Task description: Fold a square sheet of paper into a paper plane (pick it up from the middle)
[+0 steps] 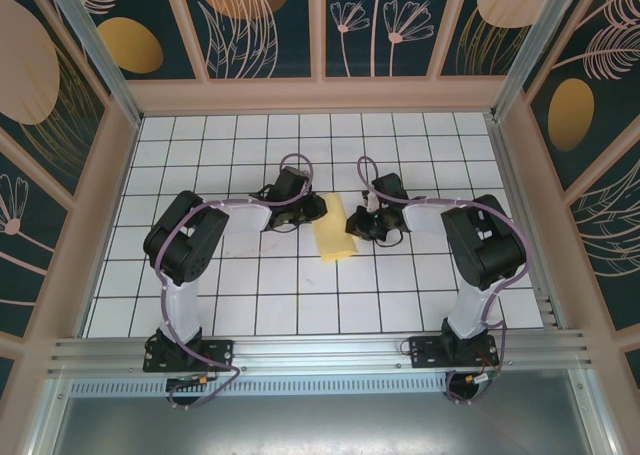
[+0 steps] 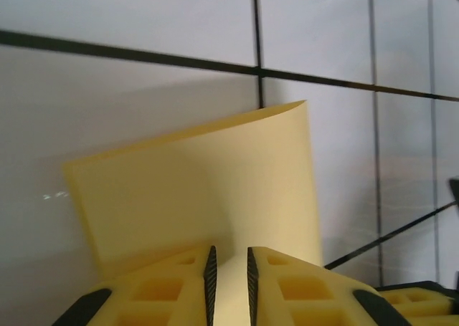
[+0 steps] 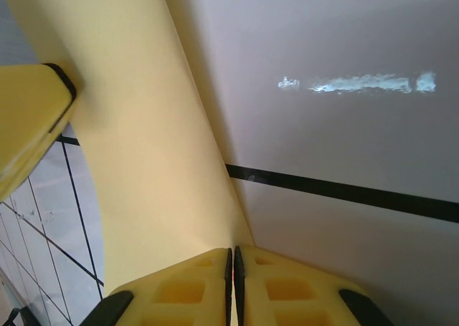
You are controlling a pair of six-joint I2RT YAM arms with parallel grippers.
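The square sheet of paper (image 1: 333, 241) lies near the middle of the white tiled counter (image 1: 250, 295). It is doubled over into a narrow band whose long side runs away from the arm bases. The left arm (image 1: 190, 240) and the right arm (image 1: 485, 240) both bend inward, bringing their wrists to the band from opposite sides. This looks like a way to control one fold from both edges at once.

In the left wrist view the upper layer of the sheet (image 2: 215, 183) arches up off the counter rather than lying flat, so I judge the crease is not yet pressed down.

The right gripper (image 1: 356, 222) is at the paper. In its own view the gripper (image 3: 233, 254) has its jaws slightly apart, with the sheet (image 3: 158, 161) rising out from between them, probably to anchor that edge.

The left gripper (image 1: 312, 209) reaches the band from the other side. Its wrist view shows the gripper (image 2: 229, 258) with jaws a narrow way apart and paper running between them. I cannot tell whether they actually pinch it.
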